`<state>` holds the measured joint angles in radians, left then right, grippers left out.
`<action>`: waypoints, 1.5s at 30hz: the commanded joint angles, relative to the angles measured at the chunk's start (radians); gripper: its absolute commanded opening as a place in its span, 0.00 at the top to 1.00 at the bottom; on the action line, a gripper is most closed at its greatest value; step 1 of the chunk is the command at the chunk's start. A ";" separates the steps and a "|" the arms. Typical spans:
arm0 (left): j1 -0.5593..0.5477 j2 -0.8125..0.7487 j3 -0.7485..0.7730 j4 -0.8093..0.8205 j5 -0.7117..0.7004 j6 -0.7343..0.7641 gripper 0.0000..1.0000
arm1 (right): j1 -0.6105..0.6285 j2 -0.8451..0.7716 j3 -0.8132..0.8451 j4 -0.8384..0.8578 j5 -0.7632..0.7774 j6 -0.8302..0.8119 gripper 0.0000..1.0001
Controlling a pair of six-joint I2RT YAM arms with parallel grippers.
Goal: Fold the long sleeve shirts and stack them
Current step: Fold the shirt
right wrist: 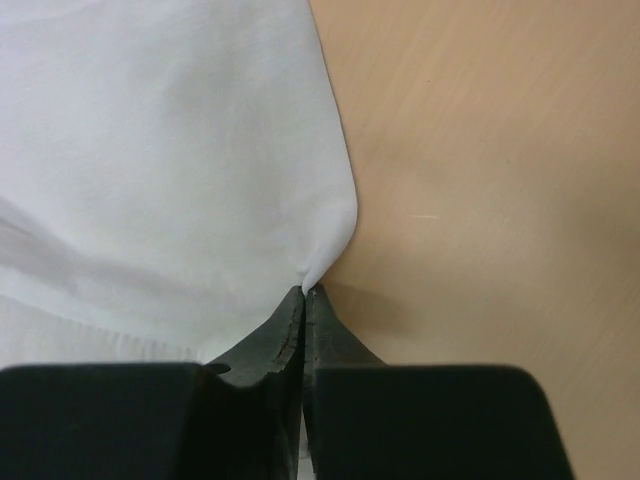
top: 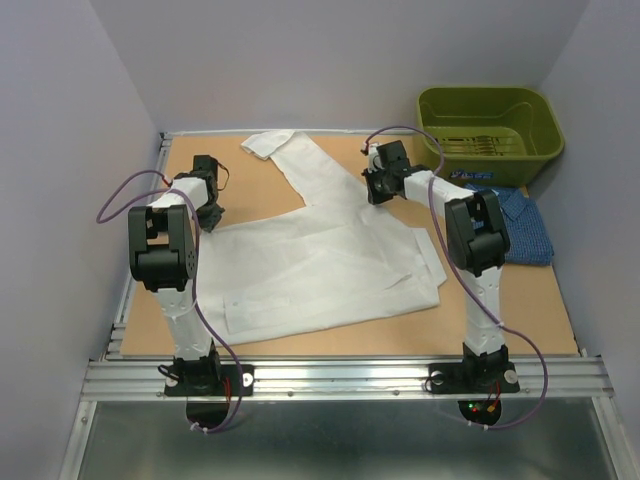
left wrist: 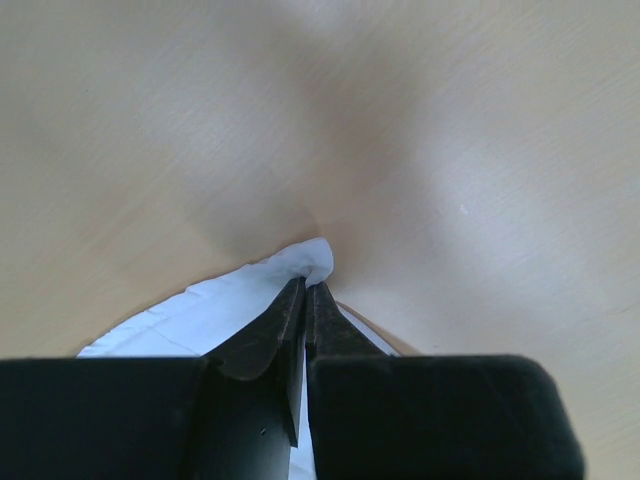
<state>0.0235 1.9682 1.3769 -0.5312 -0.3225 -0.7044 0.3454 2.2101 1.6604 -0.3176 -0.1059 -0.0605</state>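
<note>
White shirt (top: 320, 255) lies spread flat across the middle of the desk (top: 520, 320), with one sleeve (top: 295, 165) stretched toward the far edge. The left fingers (left wrist: 265, 345) are pressed together on a small nub of cloth at the shirt's far left corner. The right fingers (right wrist: 268, 335) pinch a pointed tip of its edge on the far right, close to where the sleeve begins. Each grip takes only the very edge of the cloth.

The step in hand looks like the first fold of the white shirt: both grips are made, and no cloth is raised off the desk yet. The next move probably calls for both arms to move only a little and then let go of the cloth. They would need to move in step so the cloth stays taut between them. With such shallow pinches, a jerk could pull the cloth free.

The loose sleeve would likely trail and bunch during the fold. The blue shirt (top: 530, 235) waits at the right edge, just beside the right arm's elbow, which could brush it. A green bin (top: 530, 150) sits in the far right corner, apart from the work.
</note>
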 commanded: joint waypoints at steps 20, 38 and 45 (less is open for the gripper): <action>0.009 -0.094 0.125 -0.079 -0.194 0.100 0.95 | -0.031 -0.147 0.055 0.003 0.081 -0.038 0.99; 0.009 -0.350 -0.162 0.013 -0.096 0.074 0.95 | -0.031 -0.360 -0.208 0.037 -0.060 0.002 0.94; 0.007 -0.520 -0.381 0.077 -0.012 0.029 0.94 | -0.031 -0.438 -0.343 0.064 -0.086 0.030 0.92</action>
<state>0.0235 1.5387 1.0836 -0.4866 -0.3588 -0.6472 0.3264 1.8553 1.3899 -0.3035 -0.1719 -0.0483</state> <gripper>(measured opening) 0.104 0.077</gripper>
